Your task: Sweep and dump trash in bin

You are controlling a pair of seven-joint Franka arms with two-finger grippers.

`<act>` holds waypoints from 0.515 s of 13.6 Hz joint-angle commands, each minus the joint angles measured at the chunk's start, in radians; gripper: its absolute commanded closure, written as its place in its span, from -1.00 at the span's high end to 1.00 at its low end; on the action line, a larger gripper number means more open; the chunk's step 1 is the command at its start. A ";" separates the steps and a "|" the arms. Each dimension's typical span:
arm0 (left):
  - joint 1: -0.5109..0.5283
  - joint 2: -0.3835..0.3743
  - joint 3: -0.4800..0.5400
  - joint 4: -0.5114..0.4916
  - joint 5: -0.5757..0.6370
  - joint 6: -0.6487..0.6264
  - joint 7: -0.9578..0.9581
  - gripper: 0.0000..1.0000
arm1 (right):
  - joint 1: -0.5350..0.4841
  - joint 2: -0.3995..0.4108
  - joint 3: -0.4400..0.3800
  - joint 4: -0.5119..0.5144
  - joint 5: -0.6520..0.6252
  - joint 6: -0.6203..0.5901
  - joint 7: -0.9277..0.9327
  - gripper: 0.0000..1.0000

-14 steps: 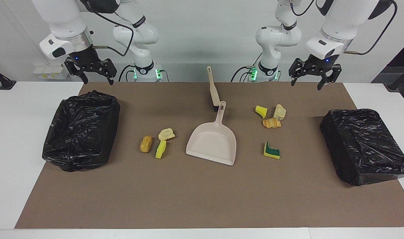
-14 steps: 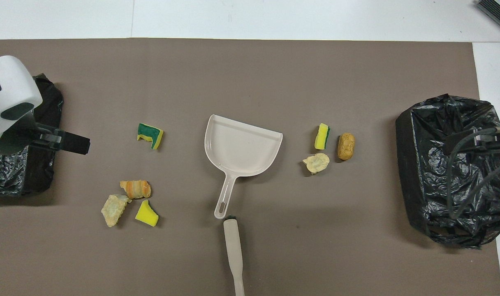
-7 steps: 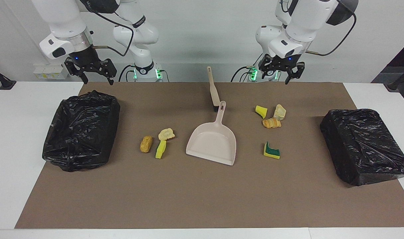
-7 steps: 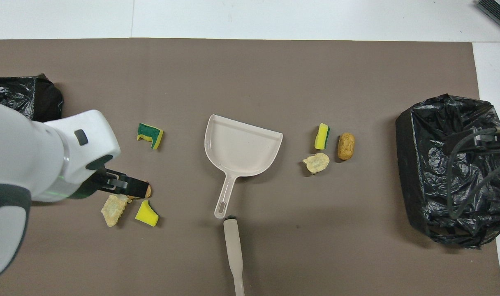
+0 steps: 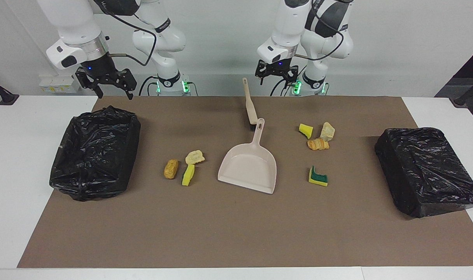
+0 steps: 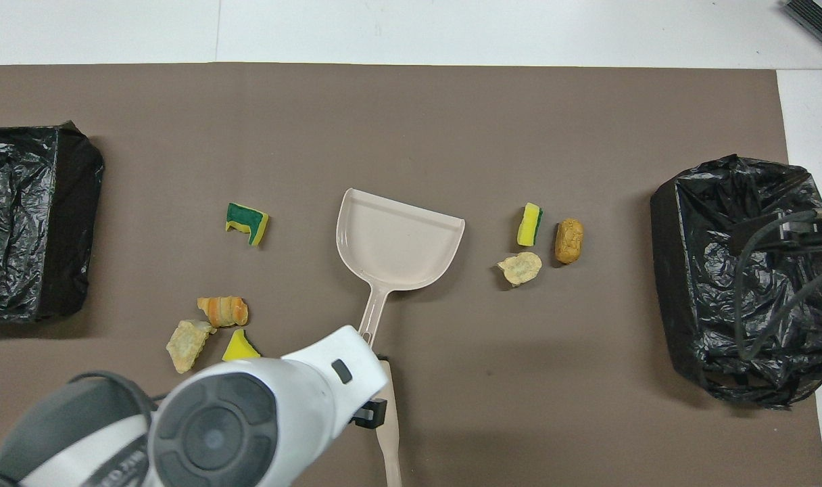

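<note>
Left gripper (image 5: 276, 75) now over brush (image 5: 249, 104)

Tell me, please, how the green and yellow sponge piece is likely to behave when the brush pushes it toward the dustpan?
The sponge piece looks light and soft, so it should slide easily on the brown mat. Its flat underside suggests no rolling. The notched shape might make it turn or snag at the dustpan lip.
</note>
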 commanded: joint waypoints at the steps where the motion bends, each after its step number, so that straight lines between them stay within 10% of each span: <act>1: -0.114 -0.037 0.021 -0.164 -0.008 0.135 -0.096 1.00 | -0.011 -0.018 0.005 -0.024 0.016 0.020 0.009 1.00; 7: -0.315 0.038 0.020 -0.342 -0.014 0.371 -0.357 1.00 | -0.011 -0.018 0.005 -0.024 0.016 0.020 0.009 1.00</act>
